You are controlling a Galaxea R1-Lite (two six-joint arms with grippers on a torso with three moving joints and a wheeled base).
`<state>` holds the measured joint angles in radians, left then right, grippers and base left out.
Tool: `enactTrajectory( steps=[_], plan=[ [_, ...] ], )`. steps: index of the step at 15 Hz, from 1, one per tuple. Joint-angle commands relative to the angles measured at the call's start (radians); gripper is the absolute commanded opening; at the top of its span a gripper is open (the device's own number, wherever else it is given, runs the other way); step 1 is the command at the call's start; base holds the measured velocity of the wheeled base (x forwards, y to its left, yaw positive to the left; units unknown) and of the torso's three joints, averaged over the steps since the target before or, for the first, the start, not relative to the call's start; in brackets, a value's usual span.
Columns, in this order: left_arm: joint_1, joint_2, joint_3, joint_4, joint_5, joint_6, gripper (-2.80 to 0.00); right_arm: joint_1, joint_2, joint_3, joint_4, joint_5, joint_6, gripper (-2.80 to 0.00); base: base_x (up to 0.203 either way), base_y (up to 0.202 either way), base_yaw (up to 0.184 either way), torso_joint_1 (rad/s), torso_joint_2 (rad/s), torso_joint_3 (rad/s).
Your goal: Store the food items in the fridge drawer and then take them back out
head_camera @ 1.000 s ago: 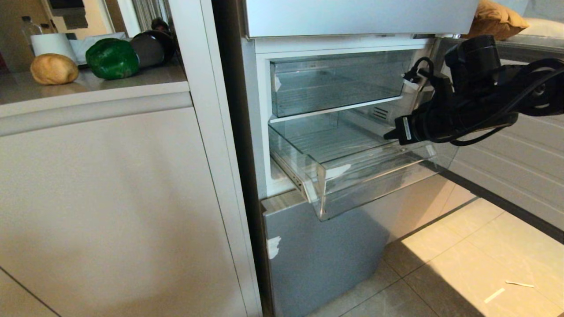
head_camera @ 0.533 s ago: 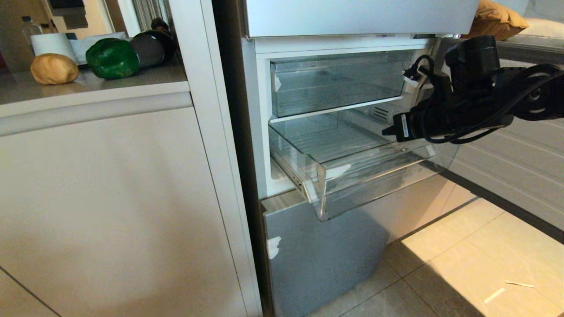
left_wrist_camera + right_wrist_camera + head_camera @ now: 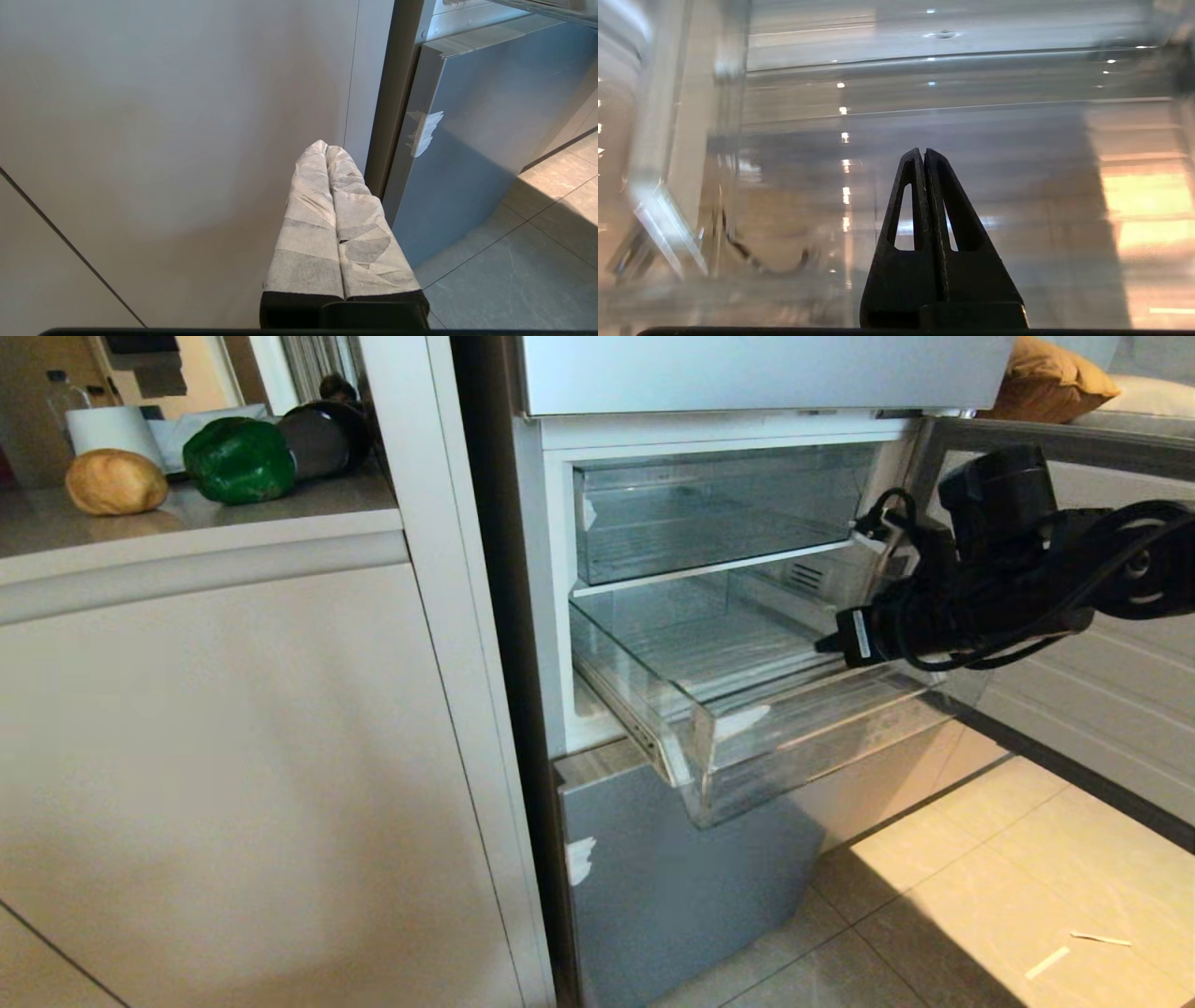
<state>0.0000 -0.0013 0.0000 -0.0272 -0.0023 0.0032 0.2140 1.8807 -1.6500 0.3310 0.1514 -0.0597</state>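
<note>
My right pincer (image 3: 924,154) is shut tight and holds nothing. Its 2 black fingers (image 3: 906,196) press flat together. It sits inside the clear fridge drawer (image 3: 747,728), over the drawer's see-through floor. In the head view my right arm (image 3: 1008,588) reaches in from the right side, above the drawer's front wall. The drawer is pulled out of the fridge and has nothing in it. Another clear bin (image 3: 709,509) sits above it, tucked in. Under the drawer is a silver-blue front (image 3: 672,877) with a white scrap of tape (image 3: 579,859) on its left edge.

My left pincer (image 3: 327,149) is shut too, with nothing in it. Its fingers are wrapped in white cloth. It hangs low, near a pale cabinet wall.

The food is far to the left, up on the table (image 3: 187,523). The brown lump (image 3: 117,482) and the green pepper (image 3: 239,460) rest there side by side, not touching.
</note>
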Motion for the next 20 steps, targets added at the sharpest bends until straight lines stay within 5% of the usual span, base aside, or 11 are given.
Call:
enactTrajectory(
  steps=[1,10,15,20],
  plan=[
    [0.000,0.000,0.011,0.000,-0.001,0.000,-2.80,-0.001,-0.064,0.066,0.006,-0.013,-0.003,-2.80,0.000,0.000,0.000,0.000,0.00,0.000],
    [0.000,0.000,0.011,0.000,-0.001,0.000,-2.80,0.001,-0.114,0.088,-0.030,-0.040,0.003,-2.80,0.000,0.000,0.000,0.000,0.00,0.000],
    [0.000,0.000,0.011,0.000,-0.001,0.000,-2.80,0.009,-0.194,0.150,-0.323,-0.050,0.011,-2.80,0.000,0.000,0.000,0.000,0.00,0.000],
    [0.000,0.000,0.011,0.000,-0.001,0.000,-2.80,0.037,-0.481,0.332,-0.520,-0.127,0.005,-2.80,0.000,0.000,0.000,0.000,0.00,0.000]
  ],
)
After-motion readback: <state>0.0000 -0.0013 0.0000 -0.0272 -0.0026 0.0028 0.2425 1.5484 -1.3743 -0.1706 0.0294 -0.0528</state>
